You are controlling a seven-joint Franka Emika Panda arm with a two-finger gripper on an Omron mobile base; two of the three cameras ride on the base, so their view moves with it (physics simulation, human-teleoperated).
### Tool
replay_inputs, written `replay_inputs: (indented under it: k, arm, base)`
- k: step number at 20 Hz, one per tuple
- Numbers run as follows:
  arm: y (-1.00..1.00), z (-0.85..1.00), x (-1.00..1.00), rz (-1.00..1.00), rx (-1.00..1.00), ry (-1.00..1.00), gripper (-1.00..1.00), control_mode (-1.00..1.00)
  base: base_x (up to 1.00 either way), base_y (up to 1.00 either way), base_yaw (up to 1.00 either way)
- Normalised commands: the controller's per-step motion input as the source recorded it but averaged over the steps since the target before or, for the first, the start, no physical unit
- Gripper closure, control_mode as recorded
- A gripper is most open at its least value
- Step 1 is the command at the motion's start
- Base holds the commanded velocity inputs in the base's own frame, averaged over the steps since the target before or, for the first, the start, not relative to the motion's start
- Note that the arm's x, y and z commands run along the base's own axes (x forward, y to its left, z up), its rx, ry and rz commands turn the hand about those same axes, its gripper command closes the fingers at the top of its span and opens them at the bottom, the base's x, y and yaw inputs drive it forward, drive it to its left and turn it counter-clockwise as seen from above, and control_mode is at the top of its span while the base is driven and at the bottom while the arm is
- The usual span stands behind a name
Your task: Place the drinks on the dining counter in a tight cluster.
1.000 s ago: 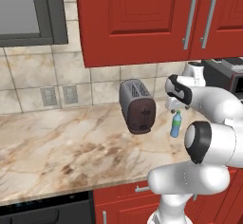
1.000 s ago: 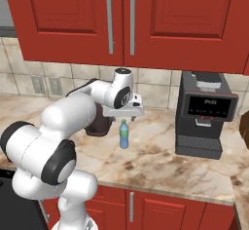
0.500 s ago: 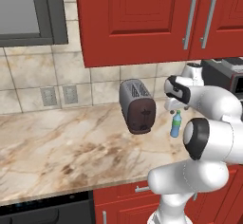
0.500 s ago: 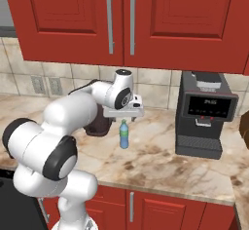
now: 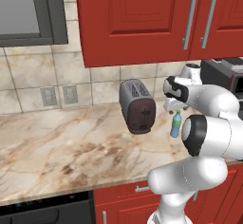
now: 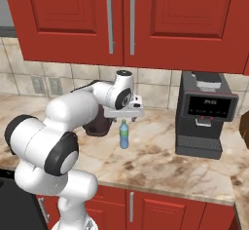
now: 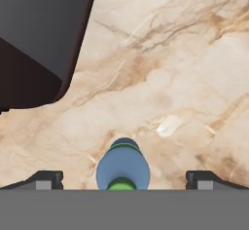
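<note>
Veined marble worktop (image 5: 61, 147) bears a cylindrical blue water bottle (image 6: 124, 134).

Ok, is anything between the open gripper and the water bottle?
Nothing visible. The gripper hangs open right above the water bottle, its fingertips either side of the cap in the hand view. The toaster stands off to one side, apart.

The worktop (image 5: 71, 147) looked like polished marble — beige, veined brown. The small water bottle (image 6: 124, 135) appeared as smooth blue plastic with a green cap. The toaster (image 5: 137, 106) had a brushed grey metal shell and dark matt sides. The cabinet doors (image 6: 97, 19) were glossy red — their handles satin metal.
</note>
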Motion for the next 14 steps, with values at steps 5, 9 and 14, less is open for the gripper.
replay_inputs:
  k: [5, 9, 14]
  arm:
    - [0.0, -0.19, 0.0, 0.0, 0.0, 0.0, -1.0, -1.0]
    - [0.0, -0.11, 0.0, 0.0, 0.0, 0.0, -1.0, -1.0]
    - [0.0, -0.08, 0.0, 0.0, 0.0, 0.0, -1.0, -1.0]
  base:
    - [0.0, 0.0, 0.0]
    - [0.0, 0.0, 0.0]
    - [0.0, 0.0, 0.0]
